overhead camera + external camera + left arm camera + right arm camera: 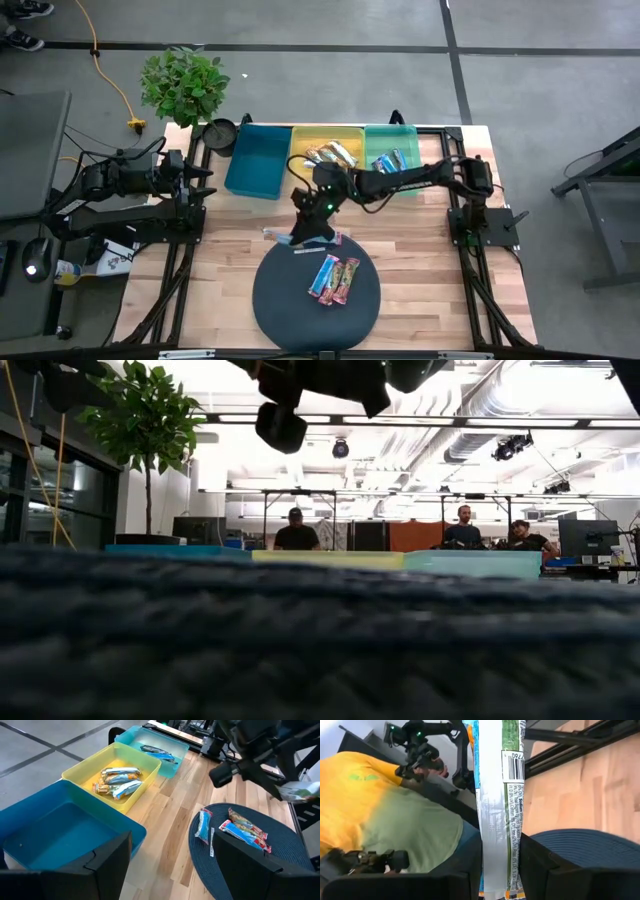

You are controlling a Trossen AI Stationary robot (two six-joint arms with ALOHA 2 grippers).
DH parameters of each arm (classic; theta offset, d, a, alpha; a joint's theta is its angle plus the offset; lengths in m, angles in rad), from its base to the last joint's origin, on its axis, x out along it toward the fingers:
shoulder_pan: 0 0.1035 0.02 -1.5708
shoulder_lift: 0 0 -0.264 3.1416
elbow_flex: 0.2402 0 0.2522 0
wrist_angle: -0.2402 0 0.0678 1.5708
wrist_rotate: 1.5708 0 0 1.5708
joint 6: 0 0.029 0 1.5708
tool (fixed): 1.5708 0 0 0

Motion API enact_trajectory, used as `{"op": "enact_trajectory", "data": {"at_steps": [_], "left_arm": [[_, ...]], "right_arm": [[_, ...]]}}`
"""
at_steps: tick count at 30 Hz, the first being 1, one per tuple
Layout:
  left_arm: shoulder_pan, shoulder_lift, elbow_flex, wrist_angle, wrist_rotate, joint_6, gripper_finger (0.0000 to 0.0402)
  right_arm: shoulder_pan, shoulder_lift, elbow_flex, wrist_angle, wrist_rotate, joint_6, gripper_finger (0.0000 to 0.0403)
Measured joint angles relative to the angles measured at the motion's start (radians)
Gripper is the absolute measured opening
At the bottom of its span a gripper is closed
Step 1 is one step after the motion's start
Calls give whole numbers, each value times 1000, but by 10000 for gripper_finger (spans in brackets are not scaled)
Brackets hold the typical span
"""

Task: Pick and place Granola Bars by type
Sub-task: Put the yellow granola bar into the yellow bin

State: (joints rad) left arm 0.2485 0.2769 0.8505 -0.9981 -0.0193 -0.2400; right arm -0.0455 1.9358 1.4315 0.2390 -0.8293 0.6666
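Observation:
My right gripper (305,232) reaches from the right over the far-left rim of the dark round mat (275,300) and is shut on a silver-white granola bar (495,810) with green print and a barcode. Four blue and red multicolour bars (335,279) lie flat on the mat, also seen in the left wrist view (235,830). Silver-white bars (332,154) lie in the yellow bin (300,137). Blue bars (389,161) lie in the teal bin (372,135). My left gripper (170,870) is open and empty, parked at the table's left by the blue bin (252,160). My right gripper pinches the silver-white bar between its two fingers (555,875), one flat face (496,862) toward each finger. The bar runs on forward past the fingertips, along the fingers. It is lifted clear of the mat and table, as the left wrist view (300,792) shows.
The three bins stand side by side along the far edge, blue left, yellow middle, teal right. A potted plant (183,85) and a black round object (220,135) stand at the far left corner. People sit in the room beyond the table (296,532).

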Motion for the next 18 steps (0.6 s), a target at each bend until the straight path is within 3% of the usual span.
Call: {"op": "enact_trajectory", "data": {"at_steps": [8, 18], "left_arm": [[0, 0, 0, 0, 0, 7, 273], [0, 0, 0, 0, 0, 7, 273]], "right_arm": [[-80, 0, 0, 3, 10, -48, 79], [-284, 0, 0, -9, 29, -135, 76]]}}
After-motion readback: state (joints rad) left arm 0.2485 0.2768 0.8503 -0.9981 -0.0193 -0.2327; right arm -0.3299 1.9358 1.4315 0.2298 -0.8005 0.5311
